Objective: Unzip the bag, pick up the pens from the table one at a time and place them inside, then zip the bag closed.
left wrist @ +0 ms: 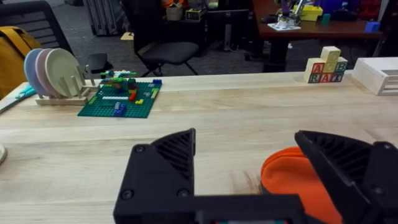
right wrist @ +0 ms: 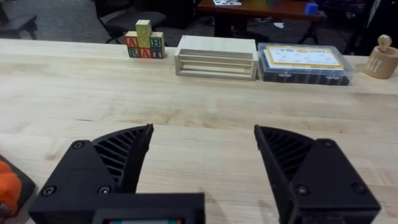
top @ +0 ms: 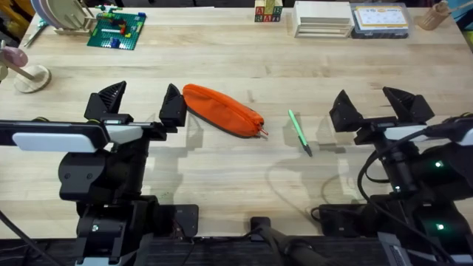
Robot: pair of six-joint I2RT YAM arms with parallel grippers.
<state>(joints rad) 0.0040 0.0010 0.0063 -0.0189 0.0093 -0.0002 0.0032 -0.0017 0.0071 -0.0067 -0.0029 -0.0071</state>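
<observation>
The orange bag (top: pixel 222 109) lies slanted on the wooden table (top: pixel 244 52), a little left of centre, its zipper pull at its lower right end. A slim green pen (top: pixel 298 131) with a dark tip lies to its right. My left gripper (top: pixel 140 105) is open, its right finger just beside the bag's upper left end; the left wrist view shows the bag (left wrist: pixel 292 180) partly behind that finger. My right gripper (top: pixel 380 107) is open with nothing between its fingers, to the right of the pen. A bit of the bag (right wrist: pixel 9 186) shows at the right wrist view's edge.
At the back left stand a plate rack (top: pixel 63 15) and a green brick plate (top: pixel 116 31). Alphabet blocks (top: pixel 267 11), a wooden tray (top: pixel 322 20) and a clear-lidded case (top: pixel 379 20) line the back right. A wooden stand (top: pixel 29 74) sits at the far left.
</observation>
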